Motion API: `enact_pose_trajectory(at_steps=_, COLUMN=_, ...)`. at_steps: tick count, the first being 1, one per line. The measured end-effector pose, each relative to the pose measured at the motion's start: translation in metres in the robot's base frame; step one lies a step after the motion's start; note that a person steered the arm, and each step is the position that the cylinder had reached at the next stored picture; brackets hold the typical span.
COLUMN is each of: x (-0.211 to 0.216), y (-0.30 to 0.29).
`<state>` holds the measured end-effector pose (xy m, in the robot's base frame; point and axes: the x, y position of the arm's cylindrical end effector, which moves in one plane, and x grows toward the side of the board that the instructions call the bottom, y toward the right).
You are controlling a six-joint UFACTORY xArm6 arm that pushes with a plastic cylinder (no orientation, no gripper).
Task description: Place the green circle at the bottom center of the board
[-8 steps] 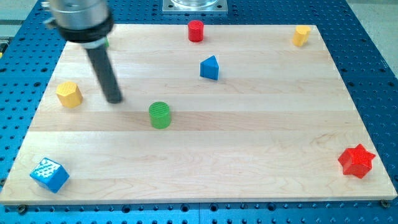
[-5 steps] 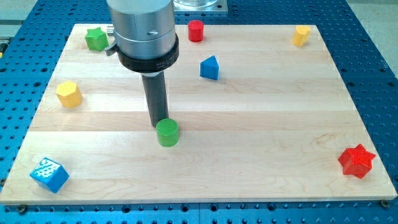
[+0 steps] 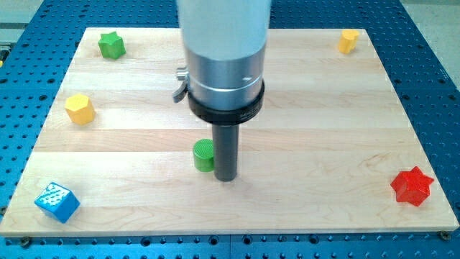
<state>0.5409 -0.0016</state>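
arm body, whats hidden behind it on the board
The arm covers the board's top middle, so any blocks there cannot be seen. Below it, my tip sits just right of the green circle, partly overlapping it.

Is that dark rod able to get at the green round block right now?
Probably yes: my tip sits right beside the green circle, on its right side in the view, nothing between them.

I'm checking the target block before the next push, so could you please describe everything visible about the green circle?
The green circle is a short, upright cylinder of matte green, plastic-looking material, with a lighter flat top. It stands on the wooden board, left of centre and below the middle. My tip sits at its right side, the rod covering its right edge, so contact looks likely but can't be confirmed. No other block is close to it.
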Motion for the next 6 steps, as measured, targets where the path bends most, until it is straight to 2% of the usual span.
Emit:
enact_pose_trajectory(at_steps=2, x=0.001, y=-0.015)
enact_pose_trajectory(at_steps=3, x=-0.004, y=0.018)
enact_pose_trajectory(at_steps=4, x=-0.060, y=0.029)
enact_pose_trajectory(at_steps=5, x=-0.063, y=-0.006)
enact_pose_trajectory(at_steps=6, x=-0.048, y=-0.017)
